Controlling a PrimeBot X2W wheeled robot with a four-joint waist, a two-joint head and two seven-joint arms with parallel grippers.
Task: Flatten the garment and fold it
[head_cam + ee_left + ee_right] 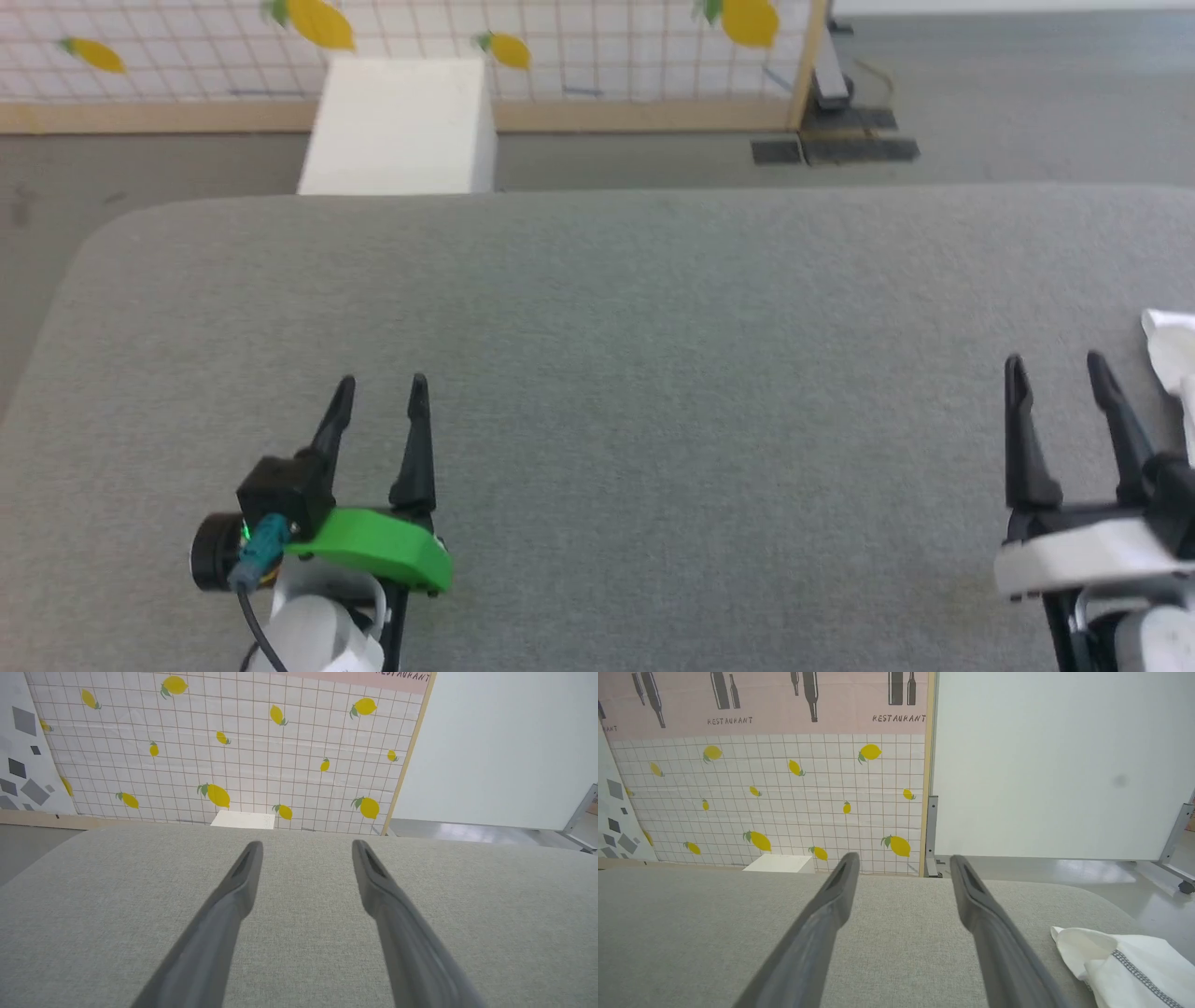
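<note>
Left gripper (381, 385) and right gripper (1053, 364), fingers spread, empty, over the bench (597, 308); shirt (1129, 966) lies crumpled at its right edge, beside the right gripper. Flattening and folding both remain.

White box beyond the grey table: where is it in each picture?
Head view: white box at top, left of centre.
Left wrist view: box near centre, over the table's far edge.
Right wrist view: box left of centre, same edge.
Shared landmark: lemon-print wall behind it.
</note>
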